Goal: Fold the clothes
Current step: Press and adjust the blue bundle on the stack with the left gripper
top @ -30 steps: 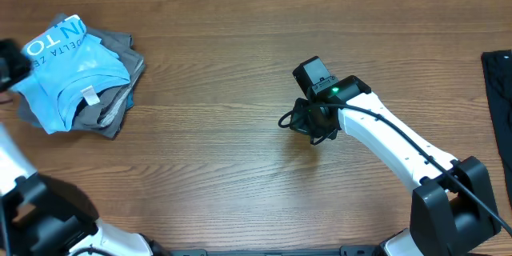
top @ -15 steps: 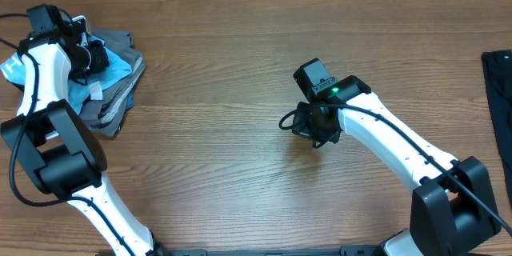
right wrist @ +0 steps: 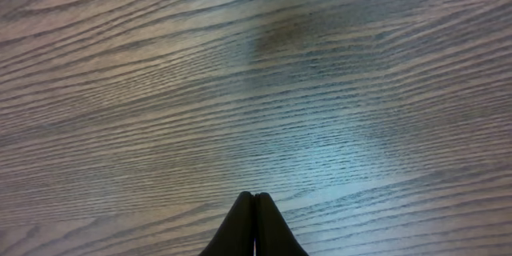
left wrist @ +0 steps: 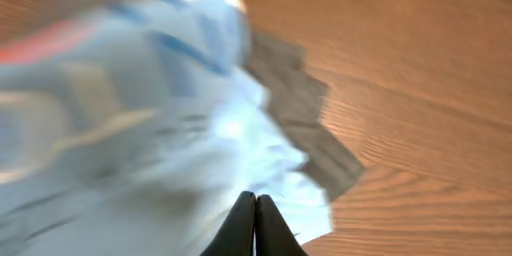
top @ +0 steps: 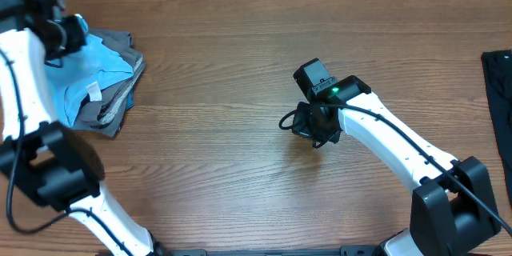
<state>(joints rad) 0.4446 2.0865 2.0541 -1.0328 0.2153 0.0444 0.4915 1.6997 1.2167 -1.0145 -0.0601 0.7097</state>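
Note:
A light sky-blue T-shirt (top: 98, 72) with a small white tag (top: 94, 90) lies on top of grey clothes (top: 122, 46) at the table's far left. My left gripper (top: 72, 30) hovers at the pile's back-left corner. In the left wrist view its fingers (left wrist: 256, 202) are shut tight over the blurred blue shirt (left wrist: 160, 112), with no cloth visible between them and grey cloth (left wrist: 308, 120) beyond. My right gripper (top: 312, 130) sits near the table's middle, shut (right wrist: 255, 198) and empty, just above bare wood.
A black garment (top: 500, 88) lies at the right edge of the wooden table (top: 224, 168). The left arm stretches along the left edge and covers part of the pile.
The left arm swung in over the pile, dipped onto the blue shirt, then drew back toward the far left. The shirt's lettered part no longer shows. The right arm has not moved.

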